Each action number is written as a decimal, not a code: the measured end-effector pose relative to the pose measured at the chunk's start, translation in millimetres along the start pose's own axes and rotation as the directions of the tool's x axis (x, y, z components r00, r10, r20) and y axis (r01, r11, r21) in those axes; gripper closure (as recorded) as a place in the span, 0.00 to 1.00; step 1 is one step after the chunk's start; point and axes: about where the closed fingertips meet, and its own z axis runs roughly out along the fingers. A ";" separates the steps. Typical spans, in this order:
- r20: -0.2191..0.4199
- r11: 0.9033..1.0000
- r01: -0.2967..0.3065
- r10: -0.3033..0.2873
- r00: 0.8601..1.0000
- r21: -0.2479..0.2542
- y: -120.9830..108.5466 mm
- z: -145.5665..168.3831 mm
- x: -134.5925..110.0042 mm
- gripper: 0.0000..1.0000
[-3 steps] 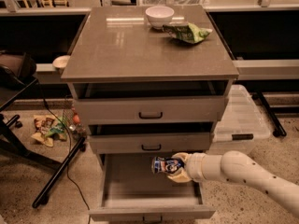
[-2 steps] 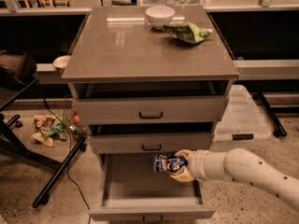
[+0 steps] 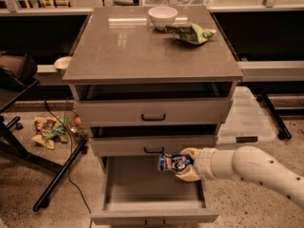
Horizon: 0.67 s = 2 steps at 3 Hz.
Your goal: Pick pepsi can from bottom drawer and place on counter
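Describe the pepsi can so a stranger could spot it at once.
Find the grey cabinet with three drawers; its bottom drawer is pulled open. Above it, the white arm's end effector grips the can sideways. It is the only small dark blue item, unlike the white bowl and green bag on the counter.

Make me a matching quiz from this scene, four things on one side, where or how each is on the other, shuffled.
1. pepsi can
2. white bowl
3. green snack bag
4. bottom drawer

A. pulled out toward the camera
B. lying on the counter, right of the bowl
C. held sideways in the gripper, above the open drawer
D. upright near the counter's back edge

Pairs: 1-C, 2-D, 3-B, 4-A
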 end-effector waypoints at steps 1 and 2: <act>0.063 1.000 0.007 -0.008 0.998 0.022 -18.7 -40.2 -18.6 1.00; 0.118 0.999 0.004 -0.010 0.993 0.052 -47.4 -96.3 -36.4 1.00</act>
